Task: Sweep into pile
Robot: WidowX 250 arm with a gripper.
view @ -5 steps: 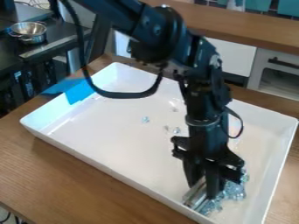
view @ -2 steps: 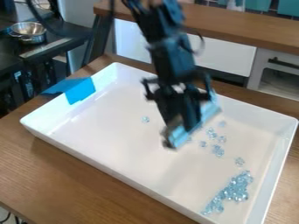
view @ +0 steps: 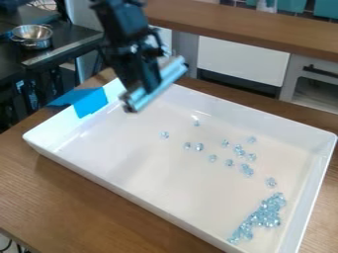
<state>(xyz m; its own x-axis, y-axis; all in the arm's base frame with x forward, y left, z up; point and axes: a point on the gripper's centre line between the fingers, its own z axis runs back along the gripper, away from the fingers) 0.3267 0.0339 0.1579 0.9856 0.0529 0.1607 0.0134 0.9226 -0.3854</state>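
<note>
The hand (view: 143,88) grips the bar (view: 160,84); lowered at a tilt, it could skip stray beads (view: 199,147) beyond the near-right pile (view: 265,213).

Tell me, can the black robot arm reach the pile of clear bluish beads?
Probably yes: only loose beads and white tray floor lie between the black claw, holding a shiny bar, and the pile.
</note>
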